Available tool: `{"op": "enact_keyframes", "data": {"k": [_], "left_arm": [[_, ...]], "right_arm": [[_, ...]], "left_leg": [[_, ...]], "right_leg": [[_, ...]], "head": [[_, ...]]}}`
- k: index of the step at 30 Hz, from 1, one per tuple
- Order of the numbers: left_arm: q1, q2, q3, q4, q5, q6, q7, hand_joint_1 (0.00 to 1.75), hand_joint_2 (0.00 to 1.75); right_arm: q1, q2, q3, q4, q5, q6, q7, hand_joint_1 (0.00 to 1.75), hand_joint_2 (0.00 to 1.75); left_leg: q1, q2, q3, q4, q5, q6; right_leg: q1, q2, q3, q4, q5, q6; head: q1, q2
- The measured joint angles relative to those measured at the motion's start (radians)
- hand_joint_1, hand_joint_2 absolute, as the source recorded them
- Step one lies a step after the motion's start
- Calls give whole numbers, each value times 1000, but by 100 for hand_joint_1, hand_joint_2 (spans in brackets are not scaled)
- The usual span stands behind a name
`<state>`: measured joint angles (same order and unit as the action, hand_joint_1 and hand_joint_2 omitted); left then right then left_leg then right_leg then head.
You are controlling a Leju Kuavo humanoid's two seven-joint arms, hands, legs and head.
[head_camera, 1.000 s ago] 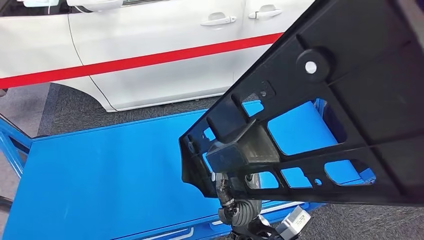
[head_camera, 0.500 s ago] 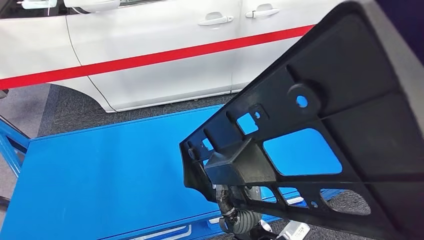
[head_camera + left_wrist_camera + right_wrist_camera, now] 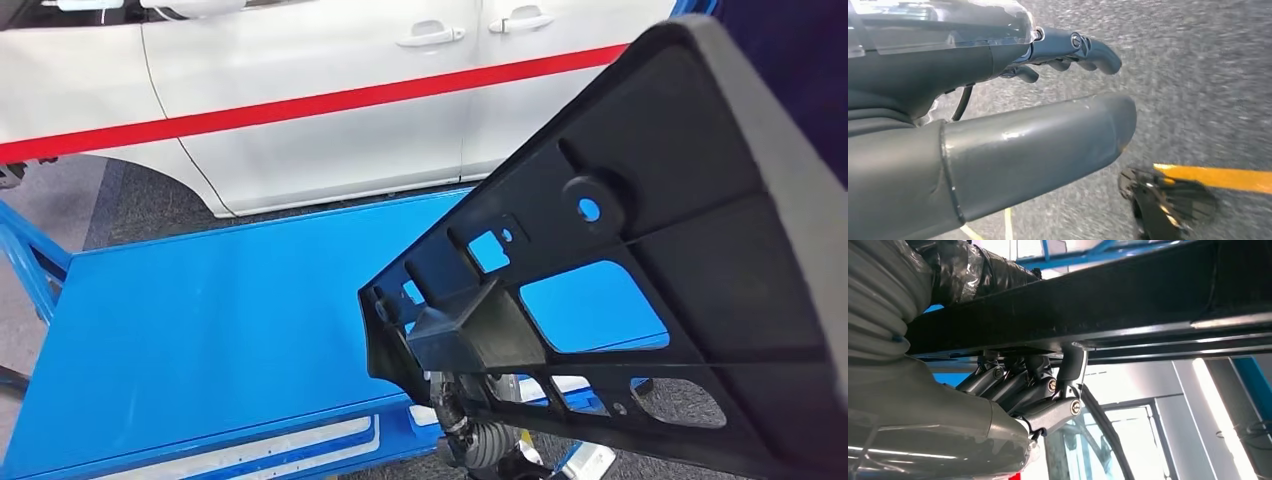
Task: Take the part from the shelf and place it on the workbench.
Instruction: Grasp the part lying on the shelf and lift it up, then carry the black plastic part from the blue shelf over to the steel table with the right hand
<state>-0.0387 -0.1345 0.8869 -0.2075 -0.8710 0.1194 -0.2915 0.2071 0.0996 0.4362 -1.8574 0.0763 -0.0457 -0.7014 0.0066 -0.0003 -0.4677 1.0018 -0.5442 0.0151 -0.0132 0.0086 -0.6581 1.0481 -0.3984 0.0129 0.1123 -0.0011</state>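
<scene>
The right hand [image 3: 1038, 390] grasps a large black plastic part [image 3: 640, 290], a flat panel with raised ribs, a round boss with a hole and several cut-out windows. In the head view the part is raised in the air, tilted, and takes up the right half of the picture, its lower end low and near the middle and its upper end rising toward the top right corner. Through its windows the blue top of the bench [image 3: 220, 330] shows, so the part hangs above the bench's right portion and does not rest on it. In the right wrist view the dark fingers [image 3: 1070, 367] curl up against the underside of the part's black edge, with the grey ribbed cover behind them.

The bench is a flat blue platform with a blue frame at its left end. Beyond it stands a white car [image 3: 300, 110] with a red stripe along its doors, on grey carpet.

The left hand [image 3: 1048, 100] is released: it holds nothing, its thick grey thumb and darker fingers [image 3: 1088, 50] apart, above the grey floor [image 3: 1198, 75] with a yellow line [image 3: 1218, 177].
</scene>
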Motion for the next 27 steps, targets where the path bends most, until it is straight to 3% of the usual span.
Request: {"op": "enact_keyframes", "data": {"k": [1,2,5,6,7,8,10,12,14,16,17,19,21,22,23,24,25,27], "left_arm": [[0,0,1,0,-2,-1,1,0,0],[-1,-1,3,0,-3,-2,2,0,0],[-1,0,6,0,-6,-4,3,0,0],[-1,0,8,0,-7,-4,2,0,0],[-2,0,10,0,-8,-4,2,0,0],[-2,1,12,0,-9,-4,2,0,0],[-2,0,16,0,-9,-6,2,0,0],[-2,0,19,0,-11,-7,2,0,0],[-2,0,20,0,-15,-9,2,0,0],[-1,1,22,0,-18,-10,2,0,0],[-1,2,23,0,-19,-10,2,0,0],[-1,3,24,0,-19,-11,2,0,0],[-1,3,24,0,-19,-12,2,0,0],[-2,3,24,0,-19,-12,2,0,0],[-2,3,24,0,-19,-12,2,0,0],[-3,4,25,0,-20,-12,2,0,0],[-3,4,25,0,-20,-12,2,0,0],[-3,4,25,0,-21,-12,2,0,0]], "right_arm": [[0,-2,0,1,-5,3,0,175,175],[0,-3,0,1,-6,4,0,175,175],[3,-9,0,5,5,-3,0,175,175],[4,-10,0,7,10,-7,0,175,175],[5,-12,0,8,15,-10,0,175,175],[5,-13,0,9,18,-11,0,175,175],[6,-15,1,10,18,-11,0,175,175],[5,-16,3,10,15,-9,0,175,175],[5,-17,4,10,4,0,0,175,175],[5,-17,4,10,-10,13,0,175,175],[5,-18,4,10,-16,19,0,175,175],[5,-18,4,11,-22,24,0,175,175],[5,-18,4,11,-23,25,0,175,175],[5,-18,4,12,-24,26,0,175,175],[5,-18,4,12,-24,27,0,175,175],[5,-18,3,12,-24,28,0,175,175],[5,-18,3,13,-25,29,0,175,175],[4,-18,3,13,-27,33,0,175,175]], "left_leg": [[2,7,-6,-3,10,7],[4,14,-14,-5,21,15],[4,29,-48,-6,49,29],[3,32,-60,-4,57,30],[3,35,-72,-1,65,29],[3,37,-85,3,72,28],[3,38,-109,16,82,23],[0,41,-125,30,89,15],[-3,47,-132,34,99,4],[-1,50,-138,36,103,-8],[0,44,-145,49,84,-14],[4,24,-171,127,-2,-22],[5,13,-194,242,-82,-25],[5,11,-193,280,-90,-25],[5,10,-180,290,-76,-24],[5,6,-151,267,-46,-22],[5,-5,-109,214,-18,-19],[7,-61,-15,78,-6,-11]], "right_leg": [[0,2,-5,8,-9,5],[0,4,-13,28,-36,10],[-1,1,-50,181,-179,21],[-2,0,-55,234,-206,24],[-3,-1,-50,265,-209,26],[-4,-3,-29,264,-191,28],[-5,-7,59,164,-141,25],[-1,-15,149,30,-137,15],[5,-17,173,-26,-149,2],[3,-9,158,-31,-136,-12],[1,-4,149,-32,-125,-21],[-2,4,127,-34,-103,-34],[0,16,99,-30,-84,-39],[1,24,85,-27,-74,-38],[1,32,70,-23,-65,-36],[1,42,55,-18,-56,-34],[0,52,41,-13,-48,-30],[0,72,17,-2,-32,-20]], "head": [[1,0],[1,0],[2,0],[2,0],[2,0],[2,0],[2,0],[2,0],[1,0],[1,0],[1,0],[1,0],[1,0],[1,0],[1,0],[1,0],[1,0],[1,0]]}}
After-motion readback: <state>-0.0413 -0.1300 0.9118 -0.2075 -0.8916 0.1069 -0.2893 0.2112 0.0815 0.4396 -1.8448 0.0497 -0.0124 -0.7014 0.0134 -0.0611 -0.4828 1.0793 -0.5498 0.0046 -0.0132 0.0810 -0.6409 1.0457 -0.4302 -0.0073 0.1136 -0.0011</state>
